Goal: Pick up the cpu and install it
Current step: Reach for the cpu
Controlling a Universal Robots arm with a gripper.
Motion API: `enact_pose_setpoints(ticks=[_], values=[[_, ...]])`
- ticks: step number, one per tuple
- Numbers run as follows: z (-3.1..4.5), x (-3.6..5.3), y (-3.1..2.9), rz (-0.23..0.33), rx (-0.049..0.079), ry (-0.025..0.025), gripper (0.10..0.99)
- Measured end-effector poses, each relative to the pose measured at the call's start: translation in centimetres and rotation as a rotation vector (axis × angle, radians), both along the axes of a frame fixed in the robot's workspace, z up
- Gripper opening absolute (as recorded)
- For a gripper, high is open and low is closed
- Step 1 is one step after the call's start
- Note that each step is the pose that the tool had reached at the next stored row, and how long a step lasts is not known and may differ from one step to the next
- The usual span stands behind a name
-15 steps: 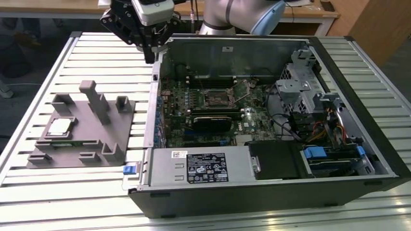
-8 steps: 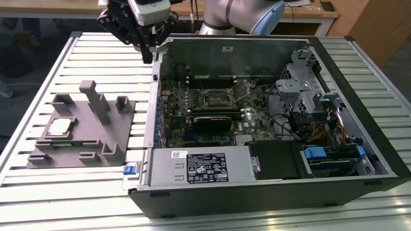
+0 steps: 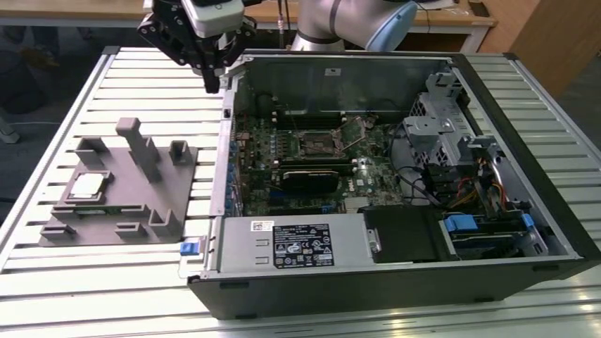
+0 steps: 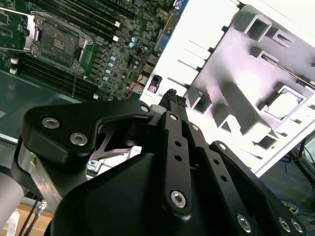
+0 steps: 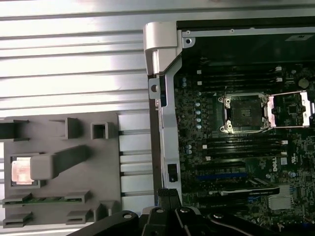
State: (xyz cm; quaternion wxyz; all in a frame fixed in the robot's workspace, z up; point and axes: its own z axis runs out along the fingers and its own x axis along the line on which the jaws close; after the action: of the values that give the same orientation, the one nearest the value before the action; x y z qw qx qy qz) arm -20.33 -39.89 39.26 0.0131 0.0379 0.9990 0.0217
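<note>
The gripper (image 3: 213, 86) hangs closed, holding nothing.

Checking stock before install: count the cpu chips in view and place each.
1. The cpu lies in a recess of the grey fixture, on the exterior view's left of the computer case. The socket looks empty. Others could hide in the case.
</note>
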Motion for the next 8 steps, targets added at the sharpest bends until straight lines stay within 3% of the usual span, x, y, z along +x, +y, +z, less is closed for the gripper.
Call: enact_pose_setpoints(ticks=[8], values=[[-0.01, -0.44, 0.0, 0.0, 0.0, -0.0001, 0.106]])
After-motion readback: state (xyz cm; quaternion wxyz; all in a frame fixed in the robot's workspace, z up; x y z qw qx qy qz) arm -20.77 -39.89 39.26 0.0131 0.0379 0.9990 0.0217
